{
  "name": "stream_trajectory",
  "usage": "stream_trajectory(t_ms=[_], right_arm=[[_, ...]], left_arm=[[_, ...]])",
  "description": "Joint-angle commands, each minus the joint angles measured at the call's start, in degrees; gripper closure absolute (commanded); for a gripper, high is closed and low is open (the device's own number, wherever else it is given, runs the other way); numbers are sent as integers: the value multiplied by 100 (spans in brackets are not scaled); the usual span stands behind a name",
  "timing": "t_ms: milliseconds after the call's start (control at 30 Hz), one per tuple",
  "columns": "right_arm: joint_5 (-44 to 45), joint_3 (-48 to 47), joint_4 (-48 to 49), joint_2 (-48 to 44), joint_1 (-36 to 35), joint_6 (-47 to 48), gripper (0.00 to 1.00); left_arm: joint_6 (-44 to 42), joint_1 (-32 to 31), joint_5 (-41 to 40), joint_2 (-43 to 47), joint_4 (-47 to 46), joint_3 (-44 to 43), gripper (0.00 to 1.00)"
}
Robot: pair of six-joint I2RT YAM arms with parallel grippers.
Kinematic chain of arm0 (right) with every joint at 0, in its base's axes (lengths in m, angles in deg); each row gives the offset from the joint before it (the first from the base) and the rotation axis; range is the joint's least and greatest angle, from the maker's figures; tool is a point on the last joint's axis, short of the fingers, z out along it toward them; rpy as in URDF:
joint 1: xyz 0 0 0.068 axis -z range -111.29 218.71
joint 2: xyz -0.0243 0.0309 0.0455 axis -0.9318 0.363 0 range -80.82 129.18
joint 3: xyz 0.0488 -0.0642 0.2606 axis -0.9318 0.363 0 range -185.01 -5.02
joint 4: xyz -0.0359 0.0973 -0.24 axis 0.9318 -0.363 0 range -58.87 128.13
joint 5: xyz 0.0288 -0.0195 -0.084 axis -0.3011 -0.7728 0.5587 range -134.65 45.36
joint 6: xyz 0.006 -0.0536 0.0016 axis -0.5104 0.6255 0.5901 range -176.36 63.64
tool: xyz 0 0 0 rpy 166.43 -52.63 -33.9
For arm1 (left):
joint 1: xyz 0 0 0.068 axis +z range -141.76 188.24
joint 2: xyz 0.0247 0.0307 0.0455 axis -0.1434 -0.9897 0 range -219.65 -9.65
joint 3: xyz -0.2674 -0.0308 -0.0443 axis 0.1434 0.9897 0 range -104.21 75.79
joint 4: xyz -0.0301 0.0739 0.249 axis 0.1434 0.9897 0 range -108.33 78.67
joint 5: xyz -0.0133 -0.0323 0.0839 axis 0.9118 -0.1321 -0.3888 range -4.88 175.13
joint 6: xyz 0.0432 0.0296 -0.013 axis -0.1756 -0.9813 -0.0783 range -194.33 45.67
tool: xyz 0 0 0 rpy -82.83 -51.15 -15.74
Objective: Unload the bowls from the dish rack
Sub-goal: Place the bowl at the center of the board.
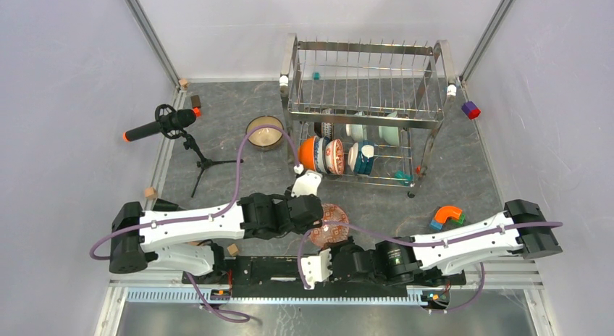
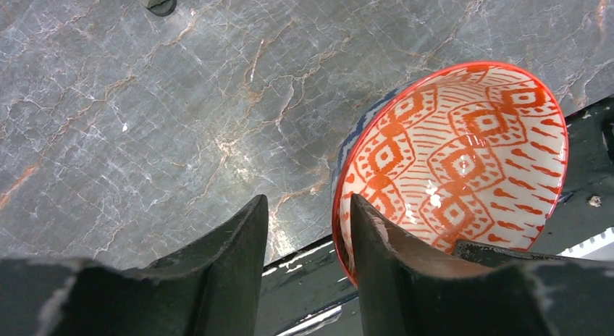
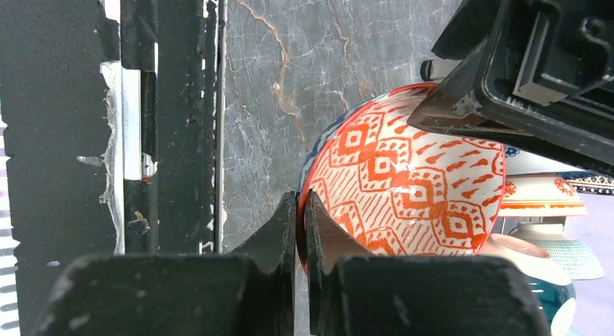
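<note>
A red-and-white patterned bowl [image 1: 329,226] [image 2: 463,155] [image 3: 413,177] hangs tilted just above the table's near edge, between both arms. My right gripper [image 3: 300,197] [image 1: 337,243] is shut on its near rim. My left gripper [image 2: 308,202] [image 1: 318,214] straddles the left rim, one finger inside the bowl and one outside, with a gap left between them. The dish rack [image 1: 366,48] stands at the back. On its lower tier are an orange bowl [image 1: 310,153], a red patterned bowl [image 1: 334,156], a blue-and-white bowl [image 1: 362,158] and pale bowls [image 1: 391,133]. A tan bowl [image 1: 265,132] sits on the table left of the rack.
A microphone on a tripod [image 1: 163,124] stands at the left. An orange-and-blue elbow piece [image 1: 447,216] lies at the right, and a purple block [image 1: 470,109] sits beside the rack. Small wooden cubes [image 1: 150,193] lie along the left edge.
</note>
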Motion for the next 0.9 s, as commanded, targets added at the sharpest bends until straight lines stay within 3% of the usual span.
stream_trajectory(t_ms=[0, 333, 467, 600, 633, 733, 867], right_arm=[[283, -268, 338, -2, -42, 77, 100], [248, -294, 443, 71, -53, 52, 100], [243, -294, 471, 83, -55, -24, 100], [217, -294, 551, 64, -53, -230, 100], [204, -286, 592, 46, -59, -303, 93], [96, -255, 712, -76, -58, -566, 59], [-384, -270, 878, -390, -58, -915, 37]], left_arm=[[330, -59, 41, -44, -230, -61, 50], [312, -86, 219, -82, -372, 73, 79], [298, -91, 276, -51, -437, 117, 97], [303, -95, 302, -18, -551, 192, 98], [337, -93, 303, -8, -576, 222, 98], [429, -97, 232, 57, -669, 321, 98], [565, -88, 22, 217, -698, 399, 98]])
